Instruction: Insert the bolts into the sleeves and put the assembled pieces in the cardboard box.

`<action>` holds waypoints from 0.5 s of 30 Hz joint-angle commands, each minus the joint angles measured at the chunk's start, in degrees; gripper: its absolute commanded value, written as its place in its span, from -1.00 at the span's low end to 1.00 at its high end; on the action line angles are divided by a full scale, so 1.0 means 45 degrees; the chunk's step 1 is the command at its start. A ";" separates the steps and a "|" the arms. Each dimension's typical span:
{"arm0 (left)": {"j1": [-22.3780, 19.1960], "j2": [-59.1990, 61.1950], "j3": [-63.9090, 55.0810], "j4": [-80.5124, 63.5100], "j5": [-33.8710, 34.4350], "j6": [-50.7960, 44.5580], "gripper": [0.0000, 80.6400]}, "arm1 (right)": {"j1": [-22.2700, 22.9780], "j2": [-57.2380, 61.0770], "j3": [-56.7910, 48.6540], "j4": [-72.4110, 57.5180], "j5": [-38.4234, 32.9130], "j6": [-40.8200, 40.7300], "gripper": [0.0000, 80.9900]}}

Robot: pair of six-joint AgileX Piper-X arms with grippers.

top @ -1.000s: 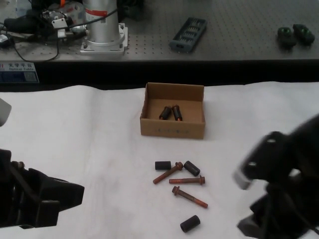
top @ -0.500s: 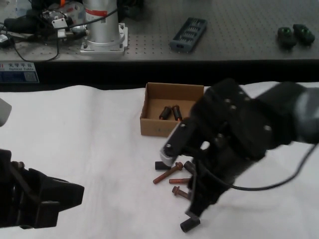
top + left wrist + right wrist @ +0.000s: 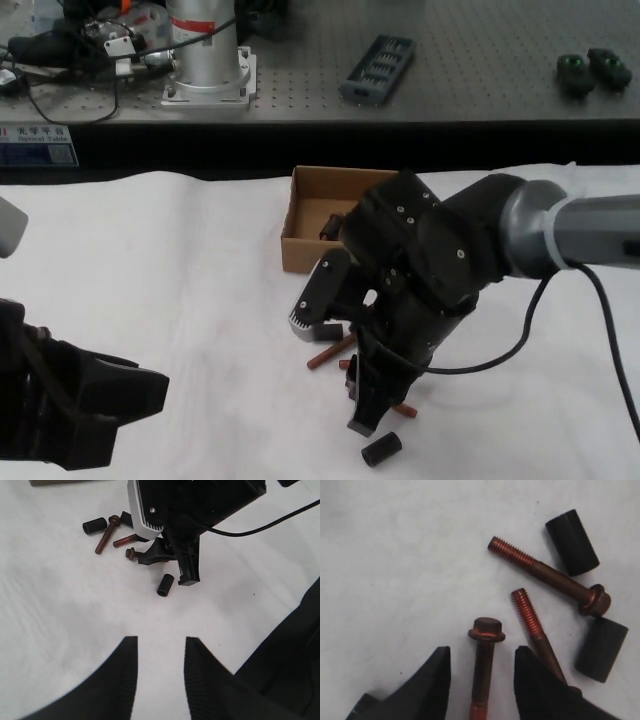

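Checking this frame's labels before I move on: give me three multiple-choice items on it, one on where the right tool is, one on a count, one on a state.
1. Where is the right tool? A above the loose bolts on the arms' side of the cardboard box; B inside that box; C at the bench's far edge.
2. How many bolts lie in the right wrist view? A one; B two; C three.
3. How does the right tool stand? A shut tight; B open, one bolt's shank between its fingers; C shut on two bolts at once.
Key: 1 A, the high view shows the arm over the bolts near the box. 2 C, three copper-coloured bolts show there. 3 B, a gap shows on each side of the shank.
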 commanded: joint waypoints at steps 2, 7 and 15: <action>-0.0047 -0.0066 -0.0005 -0.0078 0.0049 0.0248 -0.42 | -0.0054 0.0209 -0.0156 -0.0090 -0.0227 -0.0380 -0.23; -0.0047 -0.0066 -0.0005 -0.0078 0.0049 0.0248 -0.42 | -0.0054 0.0444 -0.0156 -0.0222 -0.0227 -0.0419 -0.23; -0.0047 -0.0066 -0.0005 -0.0078 0.0049 0.0435 -0.42 | -0.0054 0.0908 -0.0156 -0.0667 -0.0227 -0.0419 -0.23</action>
